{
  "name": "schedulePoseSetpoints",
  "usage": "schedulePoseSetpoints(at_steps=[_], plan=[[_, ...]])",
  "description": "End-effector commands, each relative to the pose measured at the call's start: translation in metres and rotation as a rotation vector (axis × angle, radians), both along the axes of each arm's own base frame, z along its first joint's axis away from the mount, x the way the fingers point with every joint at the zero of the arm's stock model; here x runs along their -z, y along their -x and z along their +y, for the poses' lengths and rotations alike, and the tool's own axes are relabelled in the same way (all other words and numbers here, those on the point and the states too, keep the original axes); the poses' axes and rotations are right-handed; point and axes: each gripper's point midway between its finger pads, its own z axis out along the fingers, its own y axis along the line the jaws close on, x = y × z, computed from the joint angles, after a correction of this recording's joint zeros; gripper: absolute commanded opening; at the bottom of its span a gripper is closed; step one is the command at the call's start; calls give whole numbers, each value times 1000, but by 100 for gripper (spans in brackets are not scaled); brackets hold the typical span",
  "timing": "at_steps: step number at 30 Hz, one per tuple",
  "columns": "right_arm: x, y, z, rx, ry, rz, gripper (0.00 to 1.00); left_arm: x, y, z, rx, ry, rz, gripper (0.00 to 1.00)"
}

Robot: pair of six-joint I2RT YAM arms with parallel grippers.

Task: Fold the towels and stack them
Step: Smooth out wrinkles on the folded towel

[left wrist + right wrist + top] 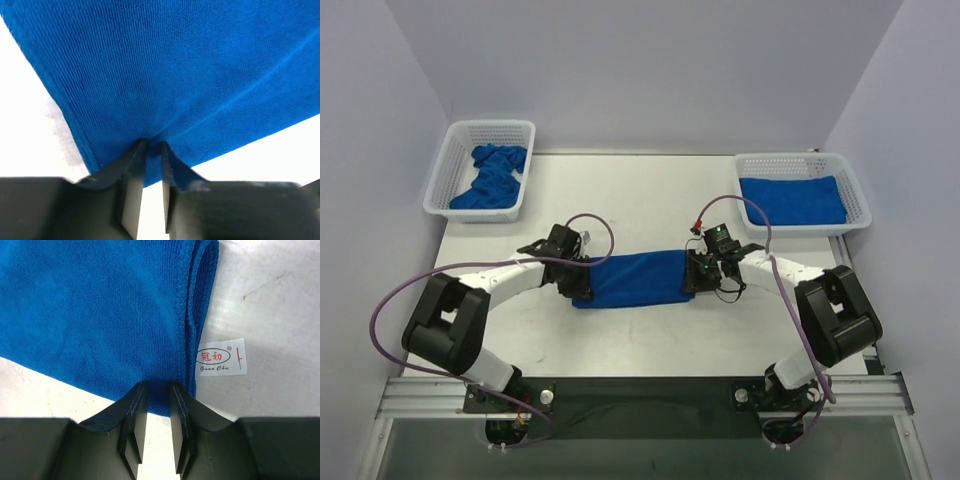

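Observation:
A royal-blue towel (pixel 635 280) lies folded into a long strip across the middle of the table. At its left end my left gripper (pixel 582 285) is shut on the towel. In the left wrist view the cloth (pixel 175 65) puckers where the left gripper (pixel 152 145) pinches it near a corner. My right gripper (pixel 695 272) is at the strip's right end. In the right wrist view the right gripper (pixel 157 386) has closed on the layered edge of the towel (pixel 100 305), beside its white tag (pixel 221 356).
A white mesh basket (pixel 450 150) at the back left holds crumpled blue towels (pixel 492 178). Another white basket (pixel 800 158) at the back right holds a flat folded blue towel (pixel 792 200). Walls enclose the table on three sides.

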Motion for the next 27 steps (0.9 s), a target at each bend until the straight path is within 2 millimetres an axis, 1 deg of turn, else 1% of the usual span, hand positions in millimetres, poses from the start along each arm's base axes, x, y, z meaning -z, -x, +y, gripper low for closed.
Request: schedulePoseSetpoints(at_steps=[1,2,3,5,6,7,8,9,10,11,12,13,14,15,16,17,18,19,20,21,22,23,24,25,26,27], plan=[[8,14,-23,41,65,25,25,8,14,21,-39,-89,9,32],[5,13,-23,45,58,20,25,5,13,22,-39,-92,-1,36],[-1,11,-22,45,43,10,25,-4,7,20,-38,-82,-27,47],[-15,3,-22,52,28,-26,26,-23,-4,19,-48,-72,-96,59],[-28,-7,-18,54,9,-59,26,-36,-13,17,-55,-61,-133,61],[-37,-13,-16,56,-17,-77,27,-48,-19,16,-63,-50,-172,65],[-46,-20,-14,60,-31,-95,27,-57,-25,16,-70,-44,-199,66],[-60,-32,-10,66,-56,-130,28,-70,-36,14,-83,-35,-239,66],[-66,-37,-6,60,-77,-139,28,-76,-41,13,-87,-32,-258,66],[-71,-45,-4,63,-91,-153,28,-79,-47,14,-92,-32,-272,66],[-85,-58,2,61,-114,-184,28,-84,-54,12,-91,-25,-289,66],[-83,-63,6,60,-120,-172,28,-86,-63,10,-90,-24,-296,65],[-87,-68,13,48,-149,-175,28,-88,-71,9,-93,-17,-305,60],[-96,-78,20,44,-173,-192,27,-81,-76,7,-92,-26,-289,58],[-91,-85,26,58,-196,-181,27,-79,-80,6,-86,-29,-289,55],[-92,-89,31,59,-215,-181,27,-84,-92,4,-93,-21,-313,47],[-89,-91,33,70,-221,-170,27,-81,-97,4,-95,-24,-312,43],[-86,-101,38,92,-247,-177,27,-67,-100,3,-96,-32,-280,38],[-81,-103,41,97,-258,-163,26,-67,-108,2,-104,-24,-283,37],[-77,-104,43,105,-267,-147,26,-63,-113,5,-114,-20,-273,35],[-67,-104,44,111,-268,-123,26,-51,-114,5,-115,-27,-242,31],[-61,-105,46,121,-276,-114,25,-46,-117,6,-120,-34,-240,30],[-55,-104,44,131,-271,-102,25,-42,-120,10,-130,-39,-233,26],[-46,-104,41,140,-262,-88,24,-33,-121,12,-135,-47,-216,25],[-34,-97,36,154,-251,-58,24,-29,-122,14,-138,-51,-211,24],[-28,-95,31,165,-243,-48,24,-23,-121,16,-147,-55,-197,24]])
